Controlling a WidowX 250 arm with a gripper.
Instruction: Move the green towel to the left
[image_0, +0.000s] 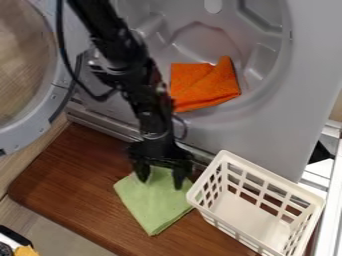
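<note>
Camera view: your end effector (160, 180) stands open over the green towel (152, 206), on the counter (73, 175) beside the white basket (272, 177); close too high and the towel could slip free.

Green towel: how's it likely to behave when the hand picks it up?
Probably floppy: the green towel is thin cloth lying nearly flat on the brown wooden surface. Likely light, with no bulk showing, so it should lift easily. The hand is at its far end, so the near corner would probably droop or trail.
</note>
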